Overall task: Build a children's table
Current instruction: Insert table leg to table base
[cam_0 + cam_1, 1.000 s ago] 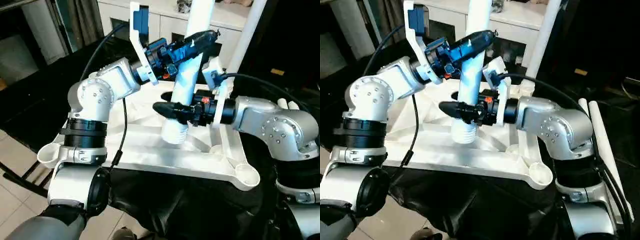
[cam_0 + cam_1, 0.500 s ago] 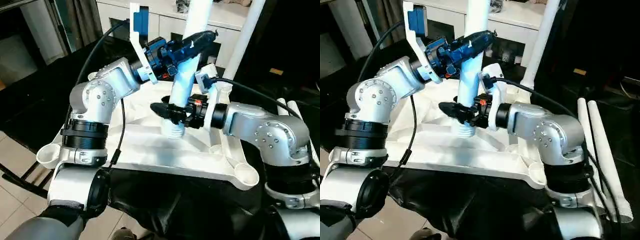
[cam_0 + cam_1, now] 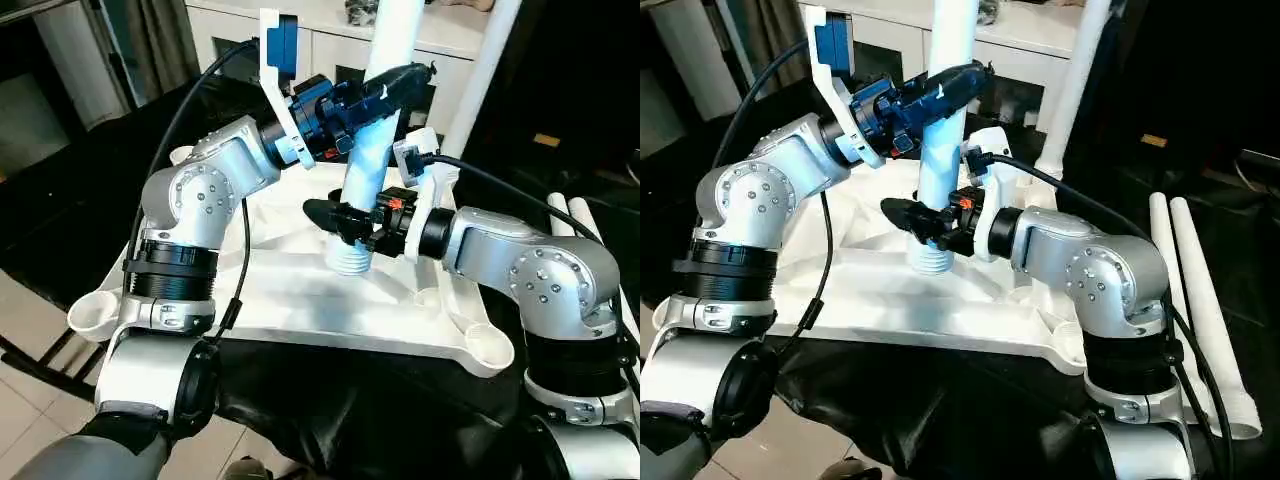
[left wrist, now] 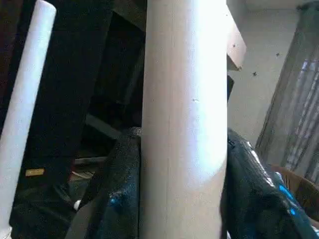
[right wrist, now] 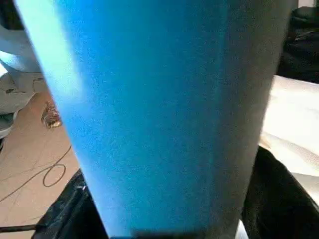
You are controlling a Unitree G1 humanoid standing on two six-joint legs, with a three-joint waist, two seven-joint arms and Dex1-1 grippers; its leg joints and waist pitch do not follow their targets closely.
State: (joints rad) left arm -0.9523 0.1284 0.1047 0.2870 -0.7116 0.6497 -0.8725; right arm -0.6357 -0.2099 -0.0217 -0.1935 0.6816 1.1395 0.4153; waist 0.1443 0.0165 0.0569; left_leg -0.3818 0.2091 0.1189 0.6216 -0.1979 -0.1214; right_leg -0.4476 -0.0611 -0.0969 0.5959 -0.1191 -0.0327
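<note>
The white tabletop (image 3: 290, 300) lies ribbed side up on a black-draped surface. A white leg (image 3: 365, 160) is held nearly upright over its middle, with its threaded end (image 3: 350, 262) just above the ribs. My left gripper (image 3: 400, 80) is shut on the leg high up. Lower down, my right gripper (image 3: 330, 215) is shut on the same leg just above the thread. The left wrist view has the leg (image 4: 184, 124) between black fingers (image 4: 119, 199). In the right wrist view the leg (image 5: 169, 114) also sits between fingers (image 5: 271, 199).
A second leg (image 3: 485, 70) stands in the far right corner socket. Two more legs (image 3: 1200, 300) lie on the black cloth to the right. An empty round socket (image 3: 92, 312) is at the near left corner. A white cabinet (image 3: 330, 40) stands behind.
My right forearm and elbow have drawn in toward the leg, and the view has shifted a little. Both grippers keep their hold and the leg stays almost where it was.
</note>
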